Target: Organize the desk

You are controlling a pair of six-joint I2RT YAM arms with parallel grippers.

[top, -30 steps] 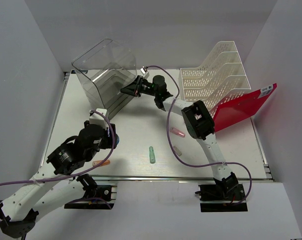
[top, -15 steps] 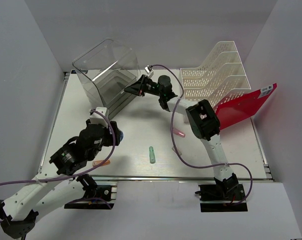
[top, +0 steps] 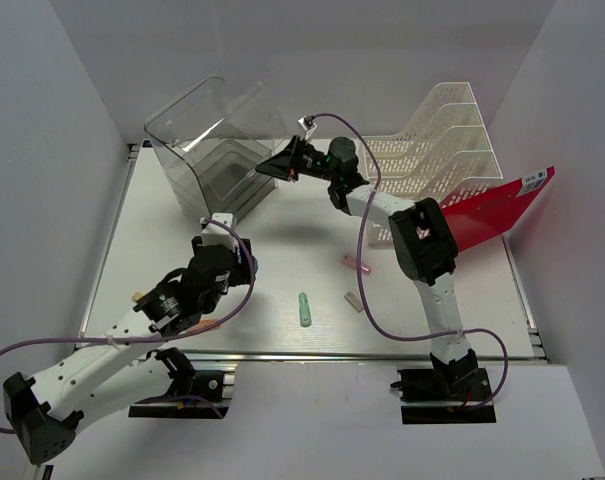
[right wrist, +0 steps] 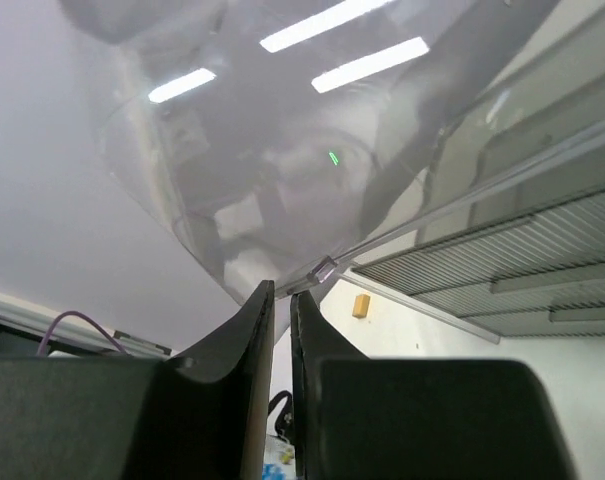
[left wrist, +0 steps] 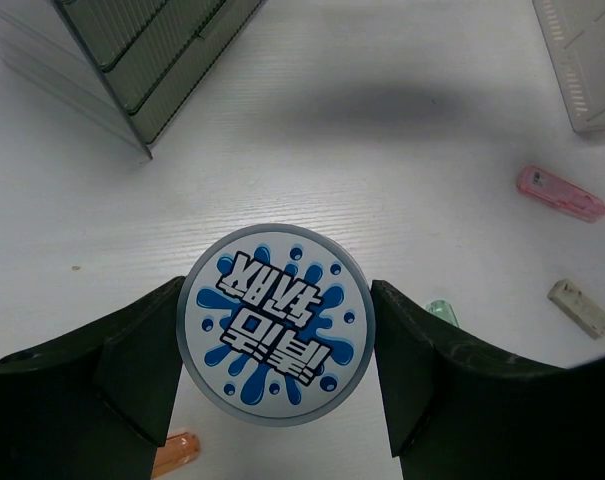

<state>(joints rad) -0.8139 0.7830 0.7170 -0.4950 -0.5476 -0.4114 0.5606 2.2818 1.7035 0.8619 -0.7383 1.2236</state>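
Note:
The white desk [top: 282,250] holds a clear plastic drawer box [top: 207,150] at the back left, with its clear lid raised. My right gripper [top: 282,163] is at its right corner. In the right wrist view the right gripper [right wrist: 282,288] is shut on the box's clear lid [right wrist: 327,268]. My left gripper [top: 240,262] hovers over the desk's front left. In the left wrist view the left gripper [left wrist: 277,300] is shut on a round white disc with a blue splash and lettering [left wrist: 275,325], and both fingers touch its rim.
A green piece [top: 304,308], a pink piece [top: 357,265], a beige piece [top: 354,301] and an orange piece [top: 204,326] lie loose on the front half. A white slotted file rack [top: 432,150] and a red folder [top: 487,215] stand at the back right.
The right gripper moved right and back with the corner of the box's lid and the lid swung up with it. The left arm carried the disc right, toward the desk's middle.

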